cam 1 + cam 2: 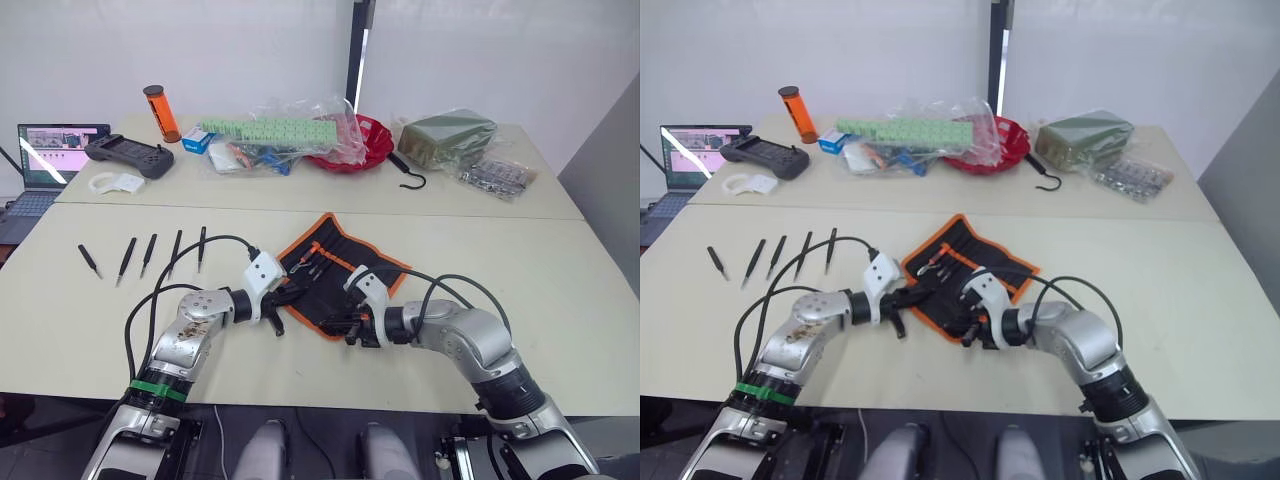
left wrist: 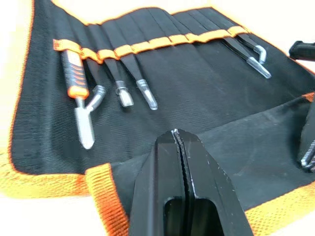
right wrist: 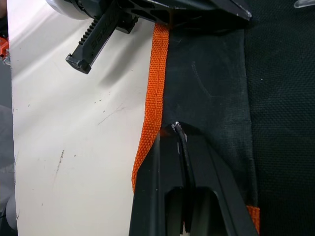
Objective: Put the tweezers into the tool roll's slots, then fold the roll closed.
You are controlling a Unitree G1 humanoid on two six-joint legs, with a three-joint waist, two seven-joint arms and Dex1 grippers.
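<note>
The tool roll (image 1: 335,275) was seen spread open on the near table (image 1: 560,300), and both grippers were at its near edge. The left gripper (image 2: 176,135) had its jaws pressed shut, the tips resting on the folded-up flap just past the orange border, apparently pinching the cloth. The right gripper (image 3: 174,127) was likewise closed, its jaws nipped onto the black fabric right beside the orange trim. Beyond the left jaws the slots (image 2: 147,46) were laid out under the orange inner strip, several already filled with metal tools, the middle pockets seemingly free. The tweezers (image 1: 148,253) were lined up in a row on the bare table, well apart from both sets of jaws, off to the outer side of the left arm. The roll was judged soft and floppy, so it should be taken by the stiffer stitched border; the tweezers were judged light, thin and slippery, best pinched across mid-length. On the far table a red bowl (image 1: 372,140), a black hook (image 1: 410,175), plastic bags and a laptop (image 1: 50,150) were noted, all well clear; nothing was seen blocking the way to the tweezers.
</note>
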